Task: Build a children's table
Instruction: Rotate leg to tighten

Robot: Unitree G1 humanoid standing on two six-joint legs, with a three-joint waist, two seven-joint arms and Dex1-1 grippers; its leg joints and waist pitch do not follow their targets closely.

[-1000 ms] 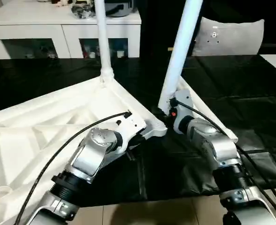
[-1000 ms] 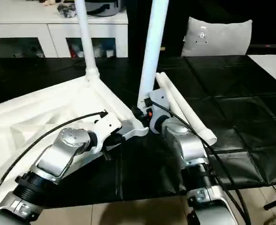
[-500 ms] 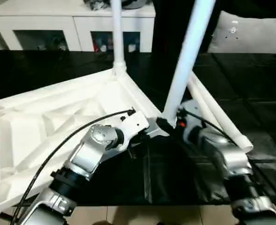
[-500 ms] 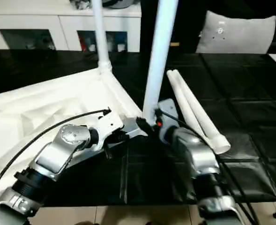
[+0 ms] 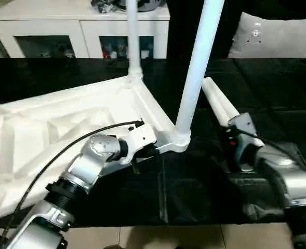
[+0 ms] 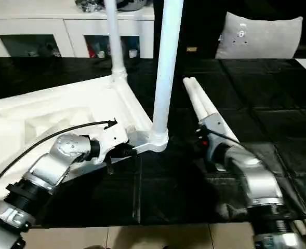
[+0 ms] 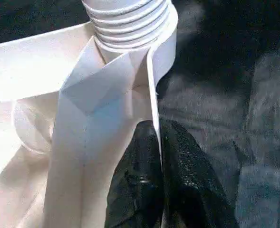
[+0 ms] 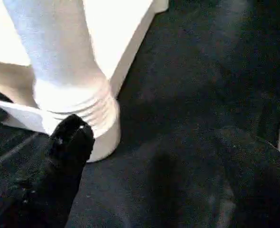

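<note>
The white table top (image 5: 64, 129) lies upside down on the black mat, ribs up. One white leg (image 5: 133, 41) stands in the far corner socket. A second leg (image 5: 197, 67) stands in the near corner socket (image 5: 180, 140), its threaded base (image 8: 82, 104) seated. Two loose legs (image 5: 219, 101) lie side by side to the right. My left gripper (image 7: 159, 142) is shut on the top's thin rim just beside the near socket. My right gripper (image 8: 144, 142) is open, a short way to the right of the standing leg, with nothing between its fingers (image 8: 71, 137).
A white cabinet (image 5: 80, 31) runs along the back. A grey cushion (image 5: 272, 33) sits at the back right. The black mat (image 5: 194, 197) ends near the front at a tiled floor strip (image 5: 158, 236).
My right gripper has let go of the near leg and drawn back to the right. The leg stays upright in its socket. The left gripper keeps its hold; the camera shifted.
</note>
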